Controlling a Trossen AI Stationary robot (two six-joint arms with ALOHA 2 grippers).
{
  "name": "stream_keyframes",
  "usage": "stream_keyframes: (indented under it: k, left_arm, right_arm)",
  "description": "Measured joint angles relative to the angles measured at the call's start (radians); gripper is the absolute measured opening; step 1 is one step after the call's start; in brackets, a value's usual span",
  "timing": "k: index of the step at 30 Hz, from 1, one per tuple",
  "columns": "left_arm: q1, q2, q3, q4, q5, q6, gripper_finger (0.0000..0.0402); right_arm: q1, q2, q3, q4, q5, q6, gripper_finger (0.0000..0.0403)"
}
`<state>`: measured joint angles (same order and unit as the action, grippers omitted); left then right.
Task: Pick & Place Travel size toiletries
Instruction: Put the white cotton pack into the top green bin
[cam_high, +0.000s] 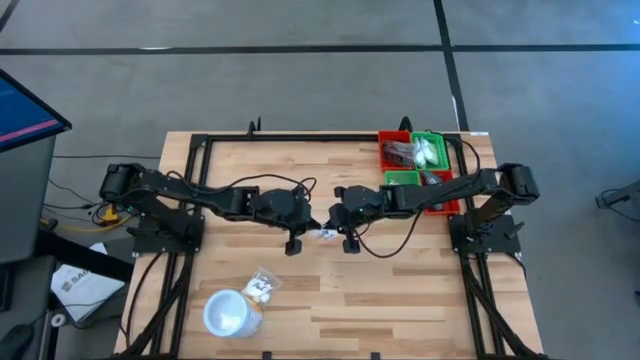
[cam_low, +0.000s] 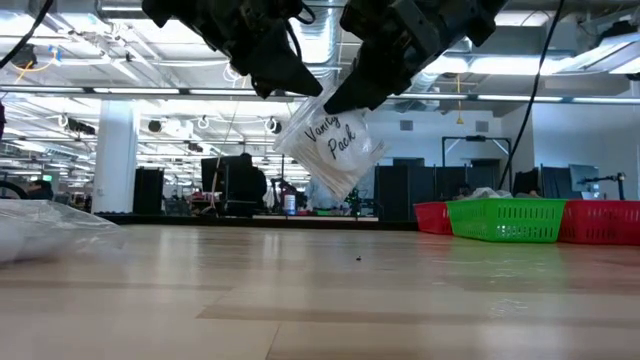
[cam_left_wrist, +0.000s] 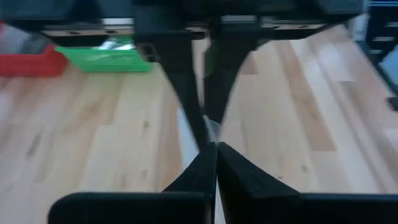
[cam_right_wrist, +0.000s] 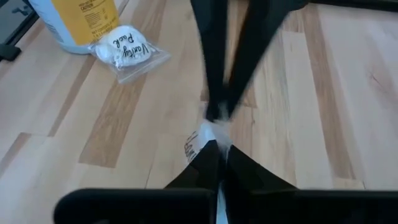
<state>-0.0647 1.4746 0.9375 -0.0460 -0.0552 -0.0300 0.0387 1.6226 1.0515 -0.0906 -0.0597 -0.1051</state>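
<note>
Clear plastic caught the light: a sachet (cam_low: 330, 148) marked "Vanity Pack" hung above the tabletop (cam_high: 400, 290), pinched at once by the left end effector (cam_high: 293, 243) and the right end effector (cam_high: 350, 240), both clenched on it. Well off from the sachet sat the bins (cam_high: 415, 165), already holding toiletries. A handover, by the look of it; next, the left should let go so the right could carry it to the bins.
</note>
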Motion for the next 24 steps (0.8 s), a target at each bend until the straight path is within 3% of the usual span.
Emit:
stream_keyframes:
  k: [4, 15, 20, 24]
  left_arm:
    - [0.0, 0.0, 0.0, 0.0, -0.072, 0.027, 0.0019]
    - [0.0, -0.081, -0.005, -0.072, -0.128, 0.029, 0.0099]
    - [0.0, -0.134, -0.044, -0.084, -0.137, 0.0, 0.0111]
    - [-0.002, -0.176, -0.082, -0.073, -0.137, -0.033, 0.0111]
  right_arm:
    - [0.0, 0.0, 0.0, 0.0, 0.0, 0.024, 0.0001]
    - [-0.021, -0.038, -0.001, -0.008, 0.007, 0.053, 0.0]
    - [-0.05, -0.089, 0.0, -0.059, 0.016, 0.053, 0.0]
    - [-0.06, -0.137, 0.0, -0.108, 0.086, 0.053, 0.0]
